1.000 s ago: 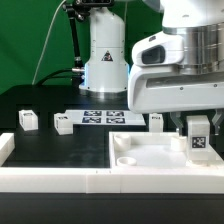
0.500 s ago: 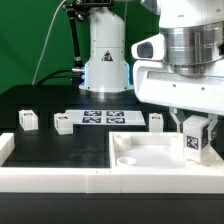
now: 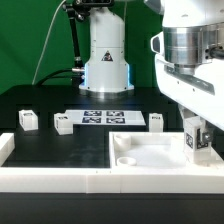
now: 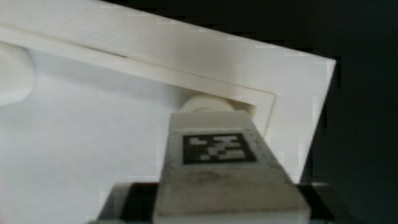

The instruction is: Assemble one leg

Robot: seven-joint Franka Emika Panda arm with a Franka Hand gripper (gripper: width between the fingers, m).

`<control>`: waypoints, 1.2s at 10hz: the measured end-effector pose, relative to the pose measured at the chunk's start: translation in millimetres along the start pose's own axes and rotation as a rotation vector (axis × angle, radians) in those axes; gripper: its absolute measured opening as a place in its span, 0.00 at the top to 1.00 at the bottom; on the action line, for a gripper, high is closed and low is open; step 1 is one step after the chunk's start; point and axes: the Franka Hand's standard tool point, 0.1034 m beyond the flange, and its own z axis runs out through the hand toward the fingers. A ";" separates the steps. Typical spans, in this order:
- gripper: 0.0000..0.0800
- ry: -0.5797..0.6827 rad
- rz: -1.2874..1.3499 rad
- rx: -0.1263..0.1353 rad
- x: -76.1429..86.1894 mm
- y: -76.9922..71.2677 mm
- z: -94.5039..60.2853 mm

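In the exterior view's lower right, the gripper [image 3: 197,139] pinches the leg [image 3: 198,146] between its fingers — upright, tag facing outward. The leg sits just beside a corner socket [image 4: 206,102] of the white panel [image 3: 158,162].

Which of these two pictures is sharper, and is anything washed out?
Exterior view: fairly sharp and evenly lit, but the large flat white square panel looks washed out. Wrist view: soft throughout; the small white stubby leg with its black-and-white tag, held in the gripper, has blurry edges.

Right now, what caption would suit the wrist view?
Gripper holds a tagged white leg at the panel and its corner socket.
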 end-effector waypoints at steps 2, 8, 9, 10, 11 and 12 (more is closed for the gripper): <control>0.39 0.000 -0.071 0.000 -0.5 -0.1 0.8; 0.19 0.003 -0.679 0.001 -3.7 0.3 2.5; 0.19 0.003 -0.781 0.001 -2.2 0.6 2.6; 0.19 0.004 -0.889 0.001 -0.8 0.6 2.4; 0.19 0.004 -1.003 0.002 2.2 0.5 1.9; 0.19 0.004 -1.062 0.003 4.4 0.5 1.7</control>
